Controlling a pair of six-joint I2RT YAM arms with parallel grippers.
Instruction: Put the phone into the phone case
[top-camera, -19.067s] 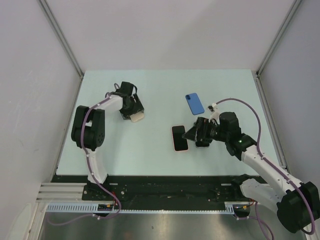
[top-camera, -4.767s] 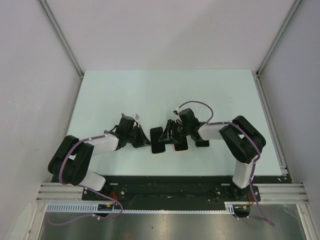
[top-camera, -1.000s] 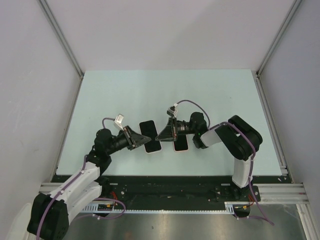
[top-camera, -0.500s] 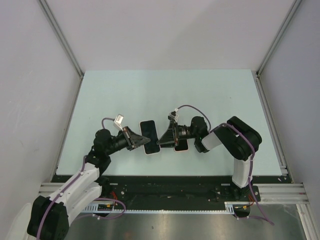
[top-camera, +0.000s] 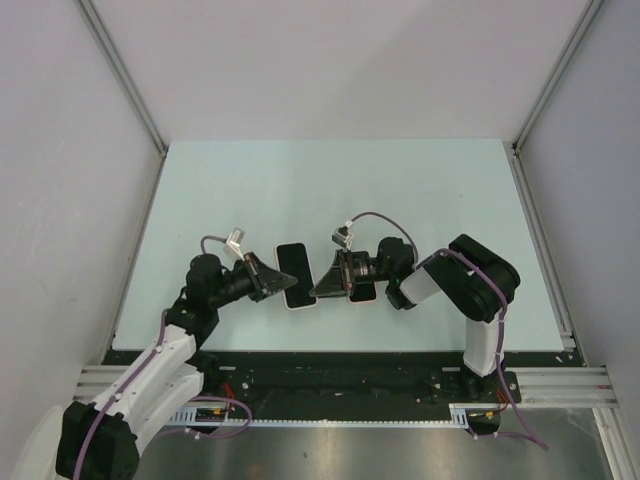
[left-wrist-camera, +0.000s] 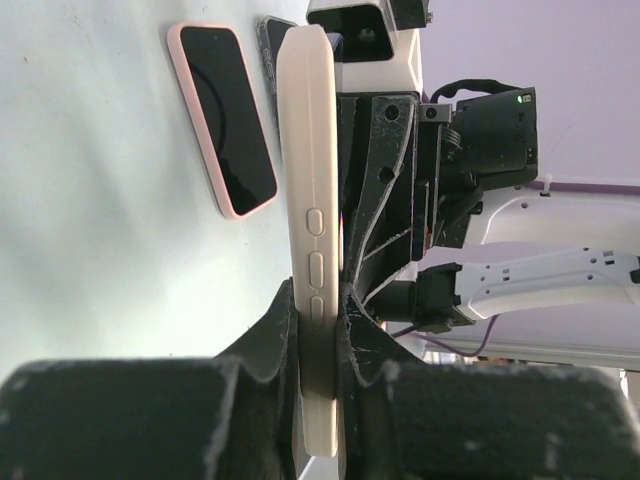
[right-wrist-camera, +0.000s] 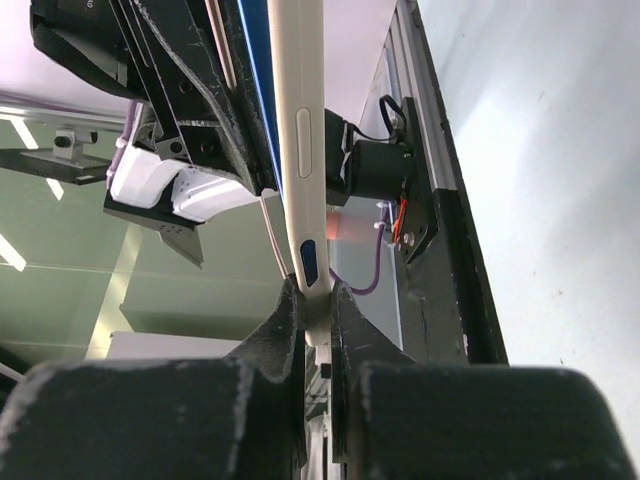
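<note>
One cream plastic phone case (top-camera: 293, 276) (left-wrist-camera: 312, 200) (right-wrist-camera: 300, 130) is held between both hands over the near middle of the pale green counter (top-camera: 400, 190), a little in from its near edge. I cannot tell whether it touches the surface.

- Top view: a dark screen faces up, with a pale rim all round.
- Right wrist view: the case is seen edge-on with a blue phone (right-wrist-camera: 256, 90) flat against one side. How far the phone is seated is unclear.
- Left hand (top-camera: 272, 281) (left-wrist-camera: 318, 300): clenched on the case's left long side, pinching the thin edge just below the side buttons.
- Right hand (top-camera: 322, 285) (right-wrist-camera: 313, 295): clenched on the opposite long side, tight on the cream edge.
- The two hands point at each other across the case.
- Just right of the case, a pink-rimmed phone with black screen (top-camera: 365, 290) (left-wrist-camera: 225, 125) lies flat on the counter, screen up, partly hidden behind the right hand.
</note>
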